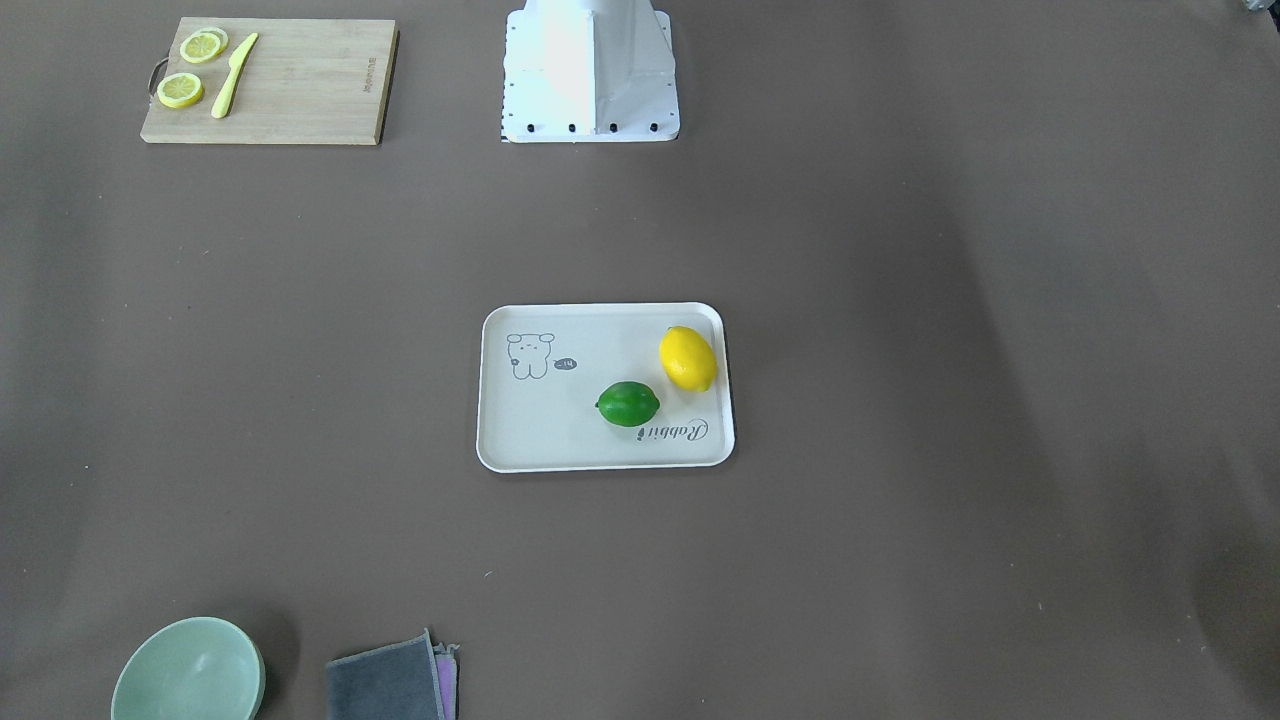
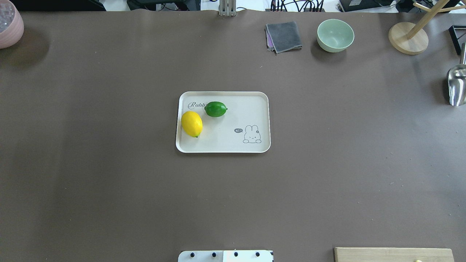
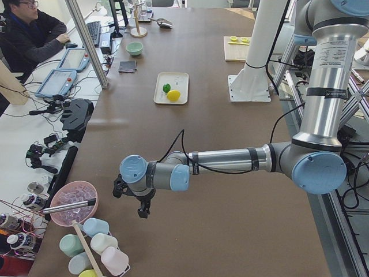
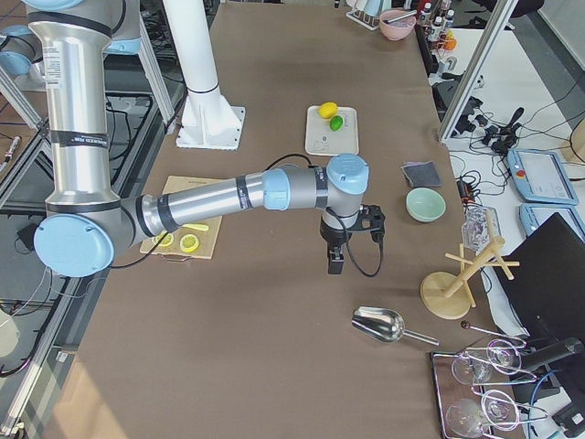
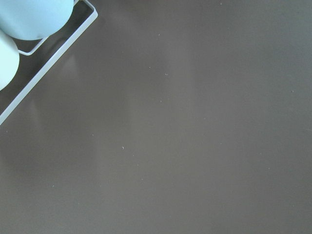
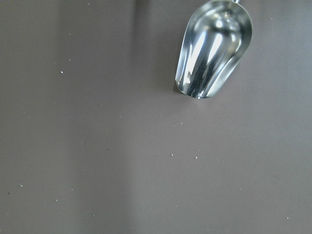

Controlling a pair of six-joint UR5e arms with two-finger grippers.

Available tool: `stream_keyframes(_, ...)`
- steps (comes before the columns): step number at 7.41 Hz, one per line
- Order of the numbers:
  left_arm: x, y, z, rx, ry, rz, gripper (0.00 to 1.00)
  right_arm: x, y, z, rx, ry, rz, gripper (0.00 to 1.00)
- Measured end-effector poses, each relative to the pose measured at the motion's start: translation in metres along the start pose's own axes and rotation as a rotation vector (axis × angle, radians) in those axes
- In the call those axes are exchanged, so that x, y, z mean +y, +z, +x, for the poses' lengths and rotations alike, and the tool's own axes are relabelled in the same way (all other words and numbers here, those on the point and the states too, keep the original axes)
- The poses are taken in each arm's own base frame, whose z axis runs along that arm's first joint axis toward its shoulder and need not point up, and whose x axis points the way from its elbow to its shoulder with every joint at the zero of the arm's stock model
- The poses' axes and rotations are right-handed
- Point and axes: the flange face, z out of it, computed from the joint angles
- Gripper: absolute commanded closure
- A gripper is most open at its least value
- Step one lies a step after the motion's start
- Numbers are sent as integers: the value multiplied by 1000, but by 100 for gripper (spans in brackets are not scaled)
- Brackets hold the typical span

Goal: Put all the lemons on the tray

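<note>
Brown table (image 2: 109, 189), 2 lemons (image 2: 192, 123) on tray (image 2: 225, 142); grippers (image 3: 141, 208) far

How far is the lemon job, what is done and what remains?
Done: the yellow lemon and the green lemon both lie on the tray. In hand: nothing seen; the left tool and right tool hang far from it. Left: no whole lemon elsewhere.

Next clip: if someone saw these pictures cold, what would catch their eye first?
First, the yellow lemon and the green lemon, bright against the brown table. Both lie on the off-white tray at mid-table. Next, the two arms hang well above opposite table ends, with the left gripper and the right gripper both far from the tray.
</note>
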Motion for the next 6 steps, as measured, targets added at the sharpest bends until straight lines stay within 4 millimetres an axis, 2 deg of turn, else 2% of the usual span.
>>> stream_keyframes(3,41,2,-18,-2,-44,-4,1,28,7,28,-18,16,-14,0)
stream_keyframes(4,47,2,-19,-2,-51,-6,1,32,9,30,-19,36,-17,0)
stream_keyframes(6,43,-1,-16,-2,-45,2,1,33,10,31,-18,76,-18,0)
